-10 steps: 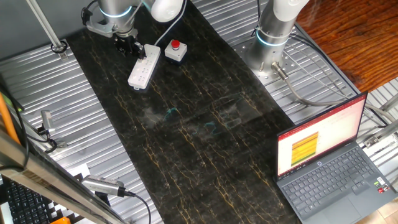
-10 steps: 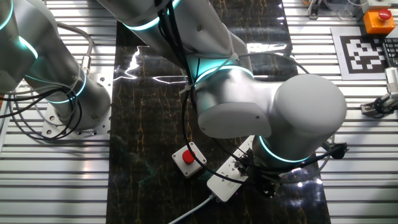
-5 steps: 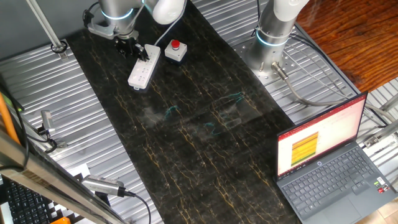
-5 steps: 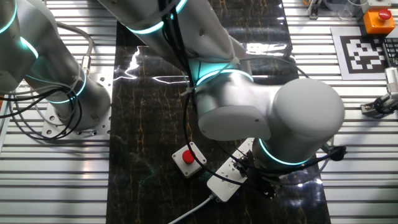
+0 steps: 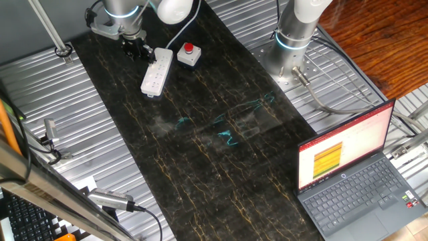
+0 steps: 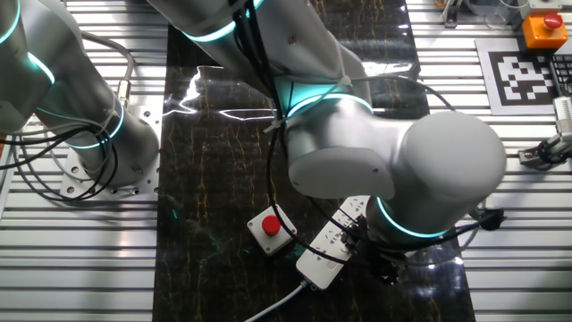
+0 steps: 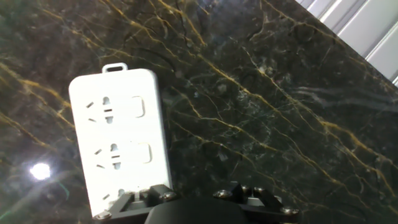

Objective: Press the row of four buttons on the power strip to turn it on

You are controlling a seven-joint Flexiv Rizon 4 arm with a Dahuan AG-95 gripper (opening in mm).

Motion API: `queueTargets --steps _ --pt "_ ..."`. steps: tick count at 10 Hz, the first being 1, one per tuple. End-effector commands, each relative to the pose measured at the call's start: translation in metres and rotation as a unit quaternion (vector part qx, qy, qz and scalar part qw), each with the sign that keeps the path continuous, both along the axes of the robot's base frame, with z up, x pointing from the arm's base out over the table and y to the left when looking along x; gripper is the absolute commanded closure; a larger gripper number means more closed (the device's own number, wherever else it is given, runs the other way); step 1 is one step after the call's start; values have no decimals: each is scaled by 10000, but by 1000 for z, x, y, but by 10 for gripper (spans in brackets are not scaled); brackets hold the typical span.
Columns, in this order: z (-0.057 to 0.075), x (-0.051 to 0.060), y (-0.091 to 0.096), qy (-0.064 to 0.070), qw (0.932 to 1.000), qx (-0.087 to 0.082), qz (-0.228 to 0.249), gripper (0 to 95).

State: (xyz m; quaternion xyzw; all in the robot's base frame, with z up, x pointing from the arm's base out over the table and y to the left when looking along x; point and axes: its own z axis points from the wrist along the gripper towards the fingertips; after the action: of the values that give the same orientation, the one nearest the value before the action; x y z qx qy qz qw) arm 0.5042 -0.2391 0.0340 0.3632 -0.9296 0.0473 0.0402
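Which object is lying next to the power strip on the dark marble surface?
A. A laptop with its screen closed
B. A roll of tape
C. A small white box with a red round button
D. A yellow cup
C: one fixed view shows a small white box with a red button just beside the power strip on the dark surface, and the other fixed view shows the same pair.

Our gripper [image 5: 140,49] hangs low at the cable end of the power strip [image 5: 156,71], its dark fingers just beside that end. In the hand view our fingertips [image 7: 144,198] sit at the bottom edge, one over the strip's near end, the other [image 7: 249,195] beside it over the dark mat, a gap between them. Our arm [image 6: 393,170] bends over the strip.
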Motion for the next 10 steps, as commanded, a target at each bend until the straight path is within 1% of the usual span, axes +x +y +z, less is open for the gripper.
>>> queueTargets --steps 1,2,10 --pt "4 0 1 58 10000 45 4 380" --pt "9 -1 2 85 10000 39 28 380" --pt "1 -4 5 81 9999 62 66 380"
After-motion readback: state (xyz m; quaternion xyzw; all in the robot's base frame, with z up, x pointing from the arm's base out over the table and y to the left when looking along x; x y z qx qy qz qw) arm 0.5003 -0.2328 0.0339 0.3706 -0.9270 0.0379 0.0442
